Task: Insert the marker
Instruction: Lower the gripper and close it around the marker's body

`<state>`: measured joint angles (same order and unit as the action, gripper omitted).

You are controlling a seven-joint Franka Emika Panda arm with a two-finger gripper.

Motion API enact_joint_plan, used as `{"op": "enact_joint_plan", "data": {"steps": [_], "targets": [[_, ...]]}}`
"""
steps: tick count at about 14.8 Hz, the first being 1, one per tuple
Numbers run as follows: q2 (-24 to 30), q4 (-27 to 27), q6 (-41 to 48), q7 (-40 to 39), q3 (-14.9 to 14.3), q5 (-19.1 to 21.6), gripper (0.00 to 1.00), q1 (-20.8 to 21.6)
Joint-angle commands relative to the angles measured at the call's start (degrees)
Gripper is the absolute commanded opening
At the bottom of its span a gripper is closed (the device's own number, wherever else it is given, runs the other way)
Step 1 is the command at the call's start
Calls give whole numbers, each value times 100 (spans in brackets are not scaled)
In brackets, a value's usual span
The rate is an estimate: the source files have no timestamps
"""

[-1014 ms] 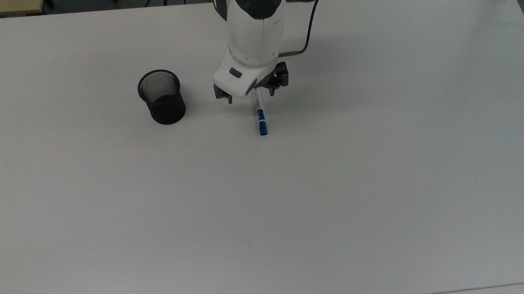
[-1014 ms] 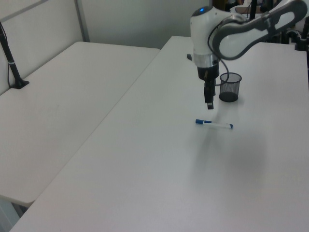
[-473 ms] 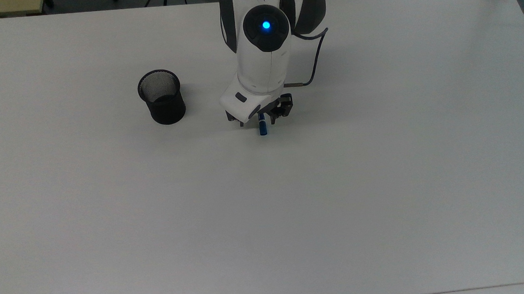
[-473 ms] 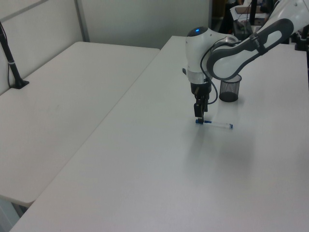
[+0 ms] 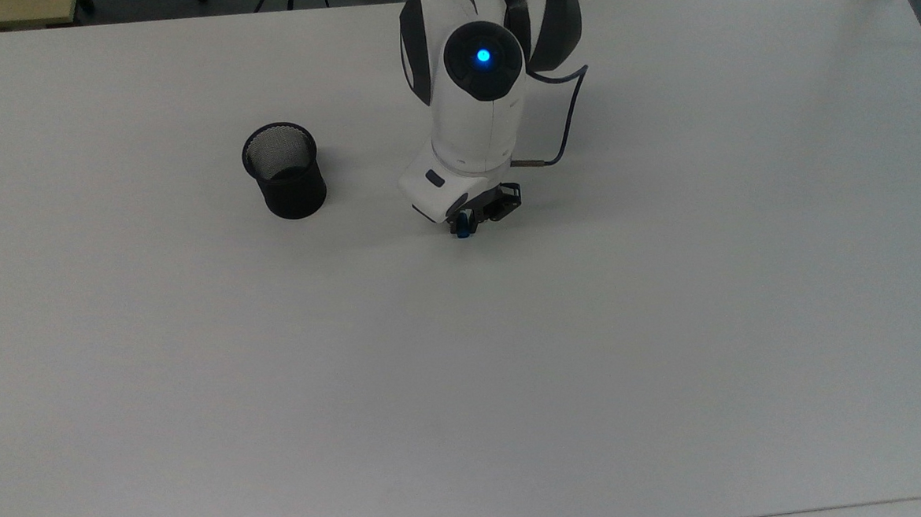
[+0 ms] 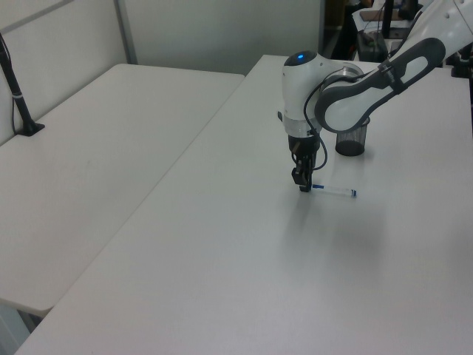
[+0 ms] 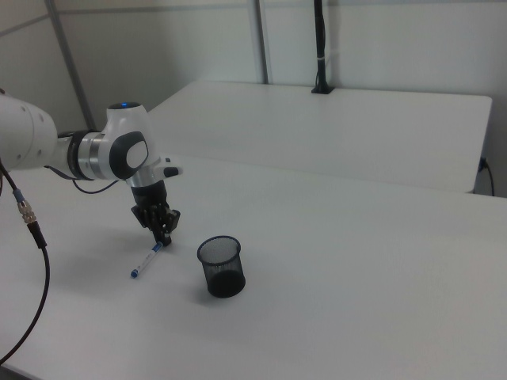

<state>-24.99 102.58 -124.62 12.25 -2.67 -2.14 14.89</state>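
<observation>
Take the mesh cup (image 5: 285, 171) as your reference — black, upright, open mouth up, standing on the white table (image 5: 466, 368). The marker (image 6: 334, 191) lies flat on the table well apart from the cup, toward the top view's right. In the left view you see its white barrel running out to the left view's right of the gripper (image 6: 304, 186), ending in a small blue tip. In the right view the barrel (image 7: 146, 261) slants down toward the right view's left, away from the cup (image 7: 220, 265).

Your gripper (image 5: 463, 227) is down at the marker's blue cap end, the end farther from the arm base in the top view. The fingers (image 7: 162, 229) straddle the cap — one each side, tips at or just above the tabletop. They look narrowly parted around the cap, but you cannot tell whether they actually press on it. In the top view just the cap's blue end pokes out below the hand; the rest of the marker sits under the wrist. The marker rests on the table, not lifted.
</observation>
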Motion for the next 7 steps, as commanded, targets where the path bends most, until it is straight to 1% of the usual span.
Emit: {"op": "enact_joint_plan", "data": {"steps": [1, 2, 3, 5, 7], "targets": [[-6, 17, -115, 189, 20, -85, 18, 49], [3, 17, -106, 198, 29, -76, 10, 49], [55, 8, -89, 216, 29, -67, 6, 32], [317, -1, -1, 216, 29, -58, 6, -12], [669, -9, 349, 207, 12, -58, 6, -99]]}}
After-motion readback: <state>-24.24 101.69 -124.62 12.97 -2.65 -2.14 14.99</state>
